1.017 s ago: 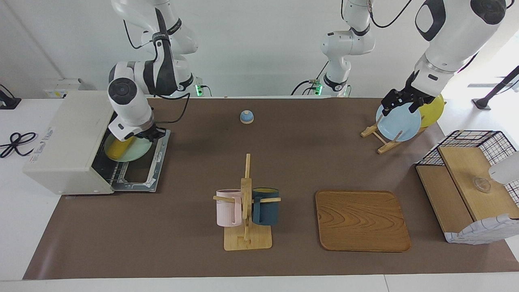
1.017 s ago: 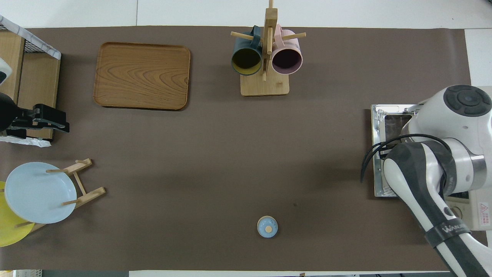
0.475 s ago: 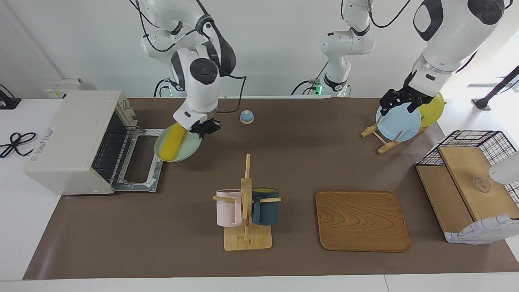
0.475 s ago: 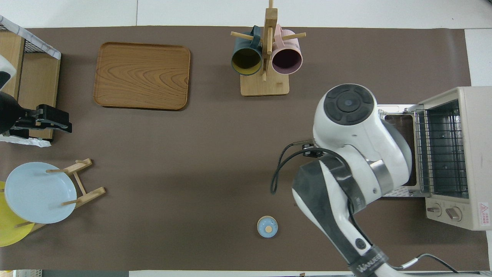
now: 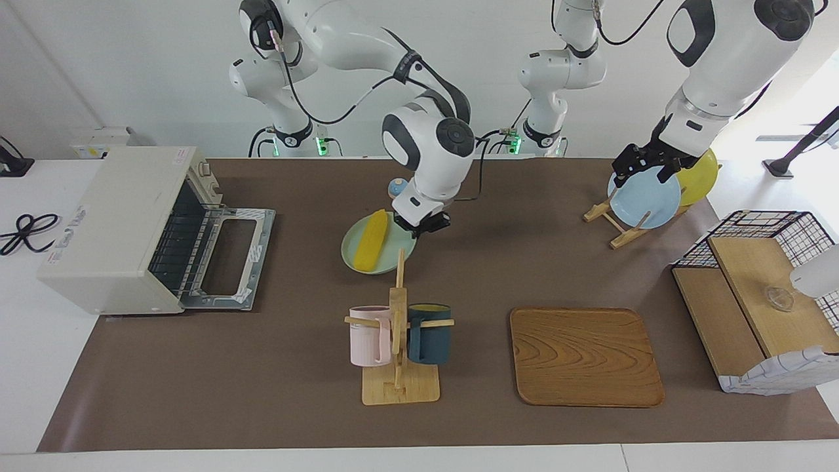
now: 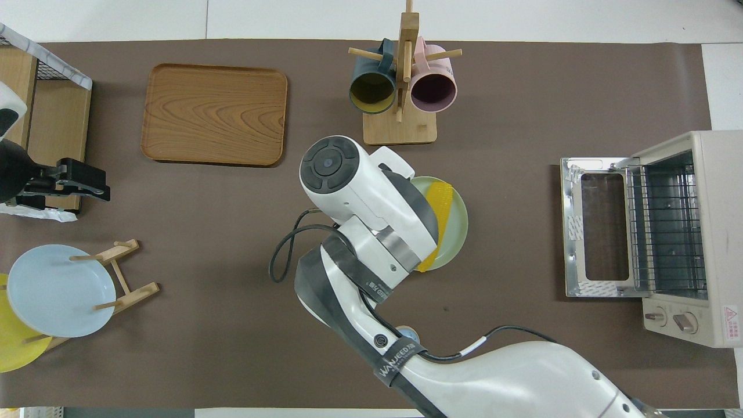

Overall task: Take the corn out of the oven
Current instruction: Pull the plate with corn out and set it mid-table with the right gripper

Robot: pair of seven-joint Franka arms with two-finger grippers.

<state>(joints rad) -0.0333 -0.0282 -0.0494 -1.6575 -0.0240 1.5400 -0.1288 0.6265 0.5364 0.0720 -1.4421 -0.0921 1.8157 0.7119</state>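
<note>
**Corn is out of the oven, riding on a held plate**

Start at the right arm's end of the table. There you see the boxy cream-white toaster oven (image 5: 118, 223) with its glass drop-down door (image 5: 226, 259) lying fully open on the brown table mat (image 5: 196, 380). Its wire rack is bare.

Next comes the bright yellow tapered corn cob (image 5: 371, 240). It lies lengthwise on a pale green round plate (image 5: 396, 248), well apart from the oven and over the mat near the middle of the table. The right gripper (image 5: 425, 226) has its fingers pressed together on the rim of that plate, at the edge toward the left arm's end. From above, the right arm covers much of the plate, and you see only part of the cob. A small blue bell (image 5: 396, 189) peeks out beside the arm, nearer to the robots.

Farther from the robots than the plate stands a wooden mug tree (image 5: 398, 328). A pale pink mug (image 5: 368, 335) and a dark blue mug (image 5: 429, 334) hang on it. Beside it lies a rectangular wooden tray (image 5: 585, 357).

Toward the left arm's end, a light blue plate (image 5: 645, 200) and a round yellow plate (image 5: 700, 177) stand in a wooden rack. The left gripper (image 5: 645, 169) waits up in the air with its fingers spread and nothing between them; from above it sits over the edge of the wire-and-wood basket shelf (image 5: 754, 295).
</note>
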